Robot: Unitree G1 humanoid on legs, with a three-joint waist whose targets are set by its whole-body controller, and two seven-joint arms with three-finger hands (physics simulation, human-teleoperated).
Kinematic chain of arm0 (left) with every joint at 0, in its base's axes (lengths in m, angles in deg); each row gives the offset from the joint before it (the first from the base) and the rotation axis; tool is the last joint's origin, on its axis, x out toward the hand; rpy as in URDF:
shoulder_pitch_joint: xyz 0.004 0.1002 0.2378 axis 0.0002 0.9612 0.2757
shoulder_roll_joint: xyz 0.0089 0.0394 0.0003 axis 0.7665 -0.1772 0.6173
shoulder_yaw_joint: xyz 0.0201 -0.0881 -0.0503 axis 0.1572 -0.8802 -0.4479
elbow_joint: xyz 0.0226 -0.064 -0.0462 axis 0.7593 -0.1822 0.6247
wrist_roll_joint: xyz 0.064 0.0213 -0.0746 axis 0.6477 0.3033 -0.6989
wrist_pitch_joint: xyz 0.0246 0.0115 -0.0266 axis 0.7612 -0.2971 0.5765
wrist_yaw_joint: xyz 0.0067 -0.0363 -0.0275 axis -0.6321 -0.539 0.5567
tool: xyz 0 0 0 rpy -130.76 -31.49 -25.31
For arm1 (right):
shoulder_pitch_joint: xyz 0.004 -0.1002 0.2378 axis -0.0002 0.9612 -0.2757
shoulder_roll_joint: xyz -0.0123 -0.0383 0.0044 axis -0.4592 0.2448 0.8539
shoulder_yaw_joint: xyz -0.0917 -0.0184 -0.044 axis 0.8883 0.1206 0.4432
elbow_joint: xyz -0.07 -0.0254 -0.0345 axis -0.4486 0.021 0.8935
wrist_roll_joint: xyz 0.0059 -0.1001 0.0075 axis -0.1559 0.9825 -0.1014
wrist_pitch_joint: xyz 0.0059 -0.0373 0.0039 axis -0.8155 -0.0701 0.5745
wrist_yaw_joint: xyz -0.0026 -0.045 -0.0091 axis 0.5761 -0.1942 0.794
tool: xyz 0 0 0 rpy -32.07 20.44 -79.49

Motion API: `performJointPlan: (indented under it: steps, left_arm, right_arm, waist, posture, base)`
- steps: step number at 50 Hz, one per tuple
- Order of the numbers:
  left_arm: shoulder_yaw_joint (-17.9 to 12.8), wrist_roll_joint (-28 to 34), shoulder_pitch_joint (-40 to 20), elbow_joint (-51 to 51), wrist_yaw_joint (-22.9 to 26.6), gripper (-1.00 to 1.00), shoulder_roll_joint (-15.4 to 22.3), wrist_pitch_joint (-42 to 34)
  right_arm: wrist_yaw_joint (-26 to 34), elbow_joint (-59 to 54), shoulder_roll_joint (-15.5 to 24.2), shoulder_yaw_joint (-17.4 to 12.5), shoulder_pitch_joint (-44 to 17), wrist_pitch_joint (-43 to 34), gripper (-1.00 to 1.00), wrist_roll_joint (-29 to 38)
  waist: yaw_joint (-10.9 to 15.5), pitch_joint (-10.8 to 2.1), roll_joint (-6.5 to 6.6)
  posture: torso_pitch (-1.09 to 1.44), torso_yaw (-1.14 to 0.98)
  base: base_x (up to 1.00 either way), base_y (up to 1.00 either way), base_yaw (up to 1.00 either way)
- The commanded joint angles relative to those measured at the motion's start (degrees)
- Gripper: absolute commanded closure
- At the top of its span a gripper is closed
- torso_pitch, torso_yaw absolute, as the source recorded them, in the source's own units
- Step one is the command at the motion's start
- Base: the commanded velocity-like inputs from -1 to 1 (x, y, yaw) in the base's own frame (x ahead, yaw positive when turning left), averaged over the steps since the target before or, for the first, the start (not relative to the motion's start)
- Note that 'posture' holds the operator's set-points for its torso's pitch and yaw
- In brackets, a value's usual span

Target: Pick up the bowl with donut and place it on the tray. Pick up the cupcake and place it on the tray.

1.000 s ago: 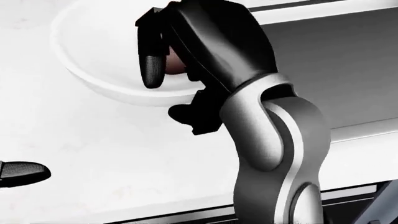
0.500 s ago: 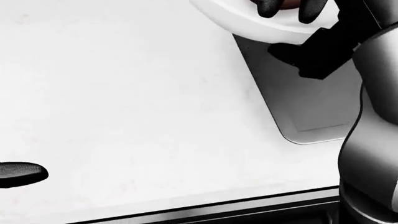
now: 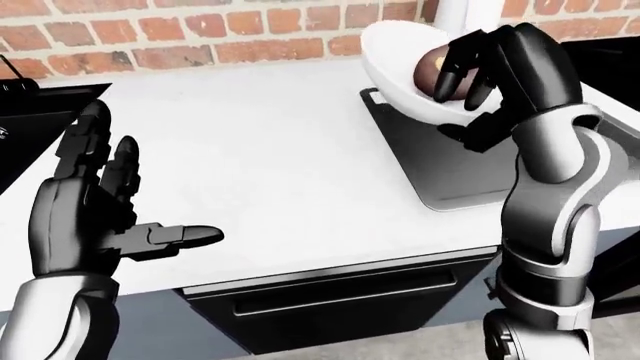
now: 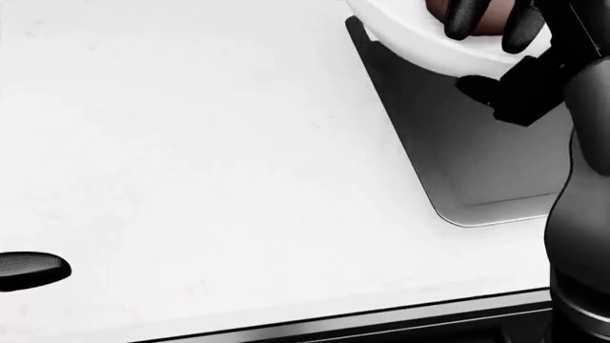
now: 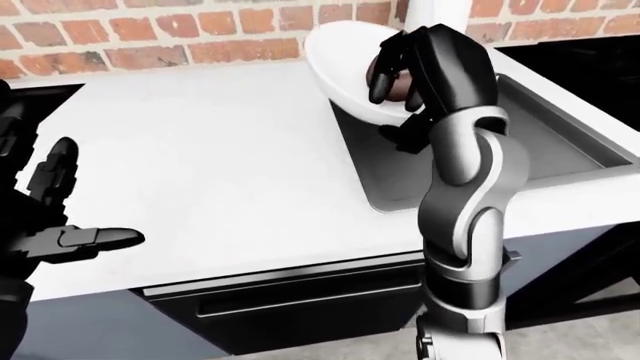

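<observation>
While the head view crops it, the right hand [image 3: 470,75] grips the bowl [image 3: 395,56].

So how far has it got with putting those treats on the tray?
Nothing is set down yet. The right hand grips the white bowl by its rim, fingers inside by the brown donut, tilted and held above the grey tray. Lowering and releasing it comes next. The left hand is open and empty. The cupcake is not in view, so that half remains.
</observation>
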Motion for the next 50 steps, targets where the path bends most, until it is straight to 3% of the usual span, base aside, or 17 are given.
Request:
performJointPlan:
  steps: [1, 28, 50]
  left_arm:
    - [-0.6, -0.03, -0.77, 1.49, -0.05, -1.0, 0.62, 1.64]
    - [-0.73, 0.21, -0.12, 1.22, 0.31, -1.0, 0.41, 2.62]
    - [-1.39, -0.46, -0.09, 1.38, 0.09, -1.0, 0.62, 2.45]
  right_arm:
    - [-2.28, 2.06, 0.58, -0.88, -1.86, 0.69, 1.0, 0.88]
    - [-5.24, -4.82, 0.6, -0.93, 1.09, 0.13, 1.0, 6.47]
    - [-4.02, -6.1, -0.05, -1.04, 2.8, -1.91, 1.0, 10.07]
  waist:
    - [0.01, -1.38, -0.01]
    - [0.16, -1.5, -0.06]
    - [0.19, -1.62, -0.04]
  posture:
    - [0.0, 0.0]
    - [0.0, 0.0]
    - [0.0, 0.0]
  base:
    - [0.0, 0.0, 0.0]
    - [0.0, 0.0, 0.0]
    - [0.0, 0.0, 0.0]
